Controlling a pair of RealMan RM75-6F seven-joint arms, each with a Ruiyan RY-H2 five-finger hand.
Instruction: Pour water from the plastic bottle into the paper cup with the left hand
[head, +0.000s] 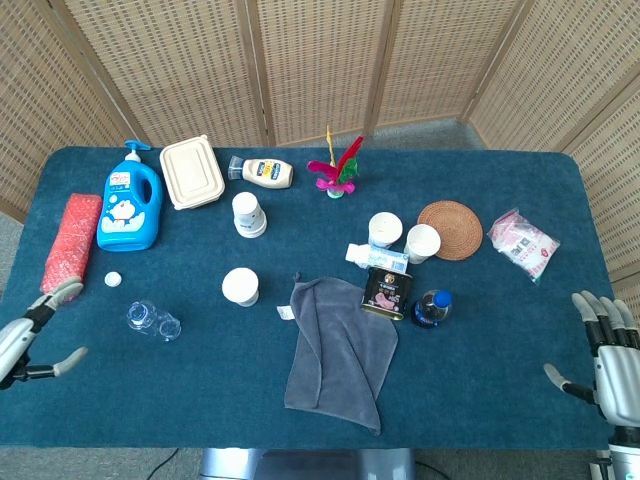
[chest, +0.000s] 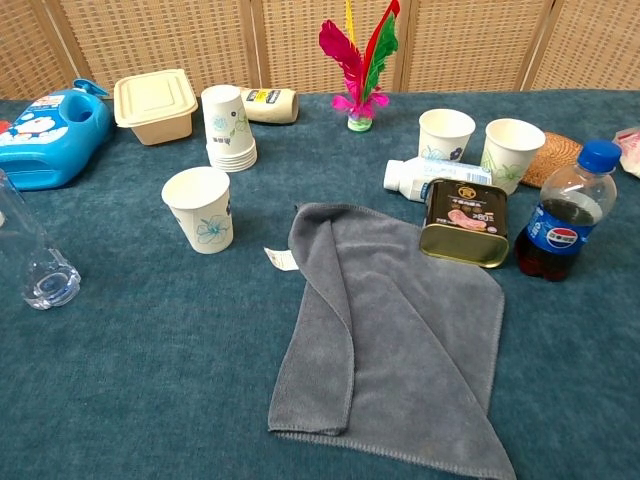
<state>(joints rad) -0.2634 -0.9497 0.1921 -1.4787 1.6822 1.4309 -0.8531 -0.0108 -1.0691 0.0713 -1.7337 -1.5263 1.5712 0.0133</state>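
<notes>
Broadly, a blue-clothed worktop (head: 480, 400) crowded from edge to edge. Across its middle, a grey towel (head: 335, 350) lying crumpled, just right of the pouring spot and no bar to it. At back left, a blue detergent jug (head: 130, 205), a red packet (head: 70, 245) and a beige lunch box (head: 192, 172), all well clear.

Near the left edge, the plastic bottle (head: 152, 320), clear, standing upright and free of any grip; looks parked within easy reach of the left arm. Cannot tell how much water sits inside. To its right, with bare cloth between, the paper cup (head: 240, 286), upright, mouth open to receive; contents hidden.

Behind that, a stack of cups (head: 247, 213); further right, a cola bottle (head: 430, 308), a tin (head: 386, 292) and two more cups (head: 384, 227), far from the path.

At the left border, the left hand (head: 30, 335), fingers (head: 62, 291) spread, gripping nothing, well apart from the bottle. At the lower right corner, the right hand (head: 605, 350), fingers likewise apart and empty, parked out of the way.

Smallest, a white cap (head: 113, 280) lying near the bottle, suggesting an uncapped neck.
</notes>
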